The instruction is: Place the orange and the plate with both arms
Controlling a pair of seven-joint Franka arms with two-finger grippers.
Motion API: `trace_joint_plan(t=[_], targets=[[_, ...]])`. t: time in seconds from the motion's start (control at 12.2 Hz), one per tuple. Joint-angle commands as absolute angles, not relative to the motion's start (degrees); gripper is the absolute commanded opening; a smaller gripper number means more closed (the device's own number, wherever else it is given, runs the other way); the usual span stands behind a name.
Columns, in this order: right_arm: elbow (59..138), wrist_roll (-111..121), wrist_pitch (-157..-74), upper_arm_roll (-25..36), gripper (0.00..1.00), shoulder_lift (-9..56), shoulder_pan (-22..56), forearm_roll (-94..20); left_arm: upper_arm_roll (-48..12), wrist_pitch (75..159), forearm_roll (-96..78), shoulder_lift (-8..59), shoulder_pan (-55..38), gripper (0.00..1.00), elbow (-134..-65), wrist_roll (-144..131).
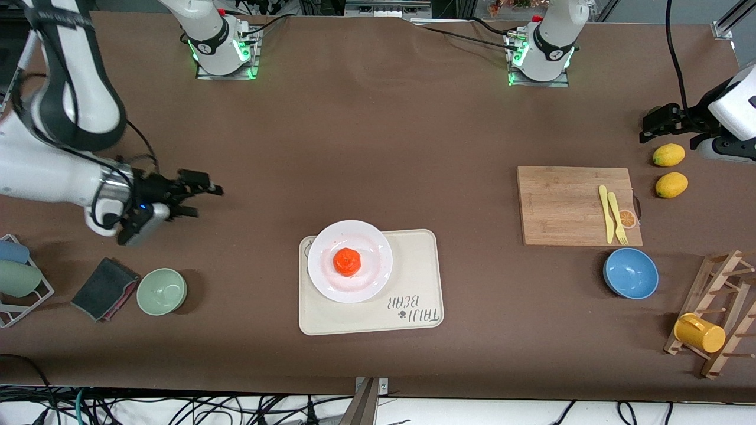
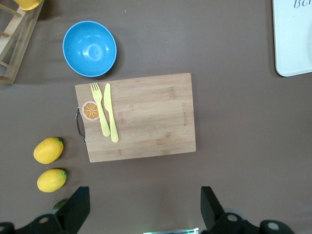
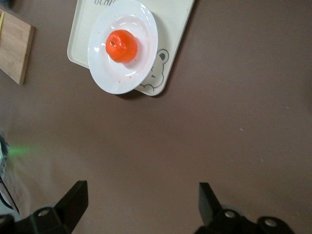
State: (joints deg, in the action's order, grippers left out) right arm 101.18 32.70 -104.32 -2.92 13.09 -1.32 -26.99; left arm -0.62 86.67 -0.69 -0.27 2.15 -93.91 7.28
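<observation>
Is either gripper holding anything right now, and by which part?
Nothing is held. The left gripper, over the table by the lemons, and the right gripper both have open, empty jaws. The orange sits on the plate.

- Brown table [image 1: 378, 147], both arm bases bolted along one edge.
- Cream bear-printed tray [image 1: 407, 307] near the middle.
- Toward the left arm's end: wooden cutting board [image 1: 561, 206], blue bowl [image 1: 631, 273], two lemons [image 1: 668, 155], wooden rack [image 1: 717, 313].
- Toward the right arm's end: green bowl [image 1: 162, 291], dark folded cloth, wire rack [image 1: 26, 295].
</observation>
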Motion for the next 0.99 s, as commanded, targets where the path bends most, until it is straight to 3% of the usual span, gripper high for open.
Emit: trace_joint_plan(t=[0.0, 0.33, 0.9], targets=[[103.4, 26.1, -100.0, -2.2, 1.00, 6.0, -1.0, -18.3, -0.4, 85.5, -0.8, 0.3, 2.0, 1.00, -92.4, 8.5], [101.0, 14.6, -93.7, -2.5, 1.00, -1.7, -0.8, -4.9, -0.5, 85.4, -0.8, 0.4, 1.9, 1.00, -92.4, 8.5], [97.1, 10.0, -90.1, -2.9, 1.00, -2.7, -0.8, 3.3, -0.5, 85.5, -0.8, 0.4, 1.9, 1.00, -92.4, 8.5]])
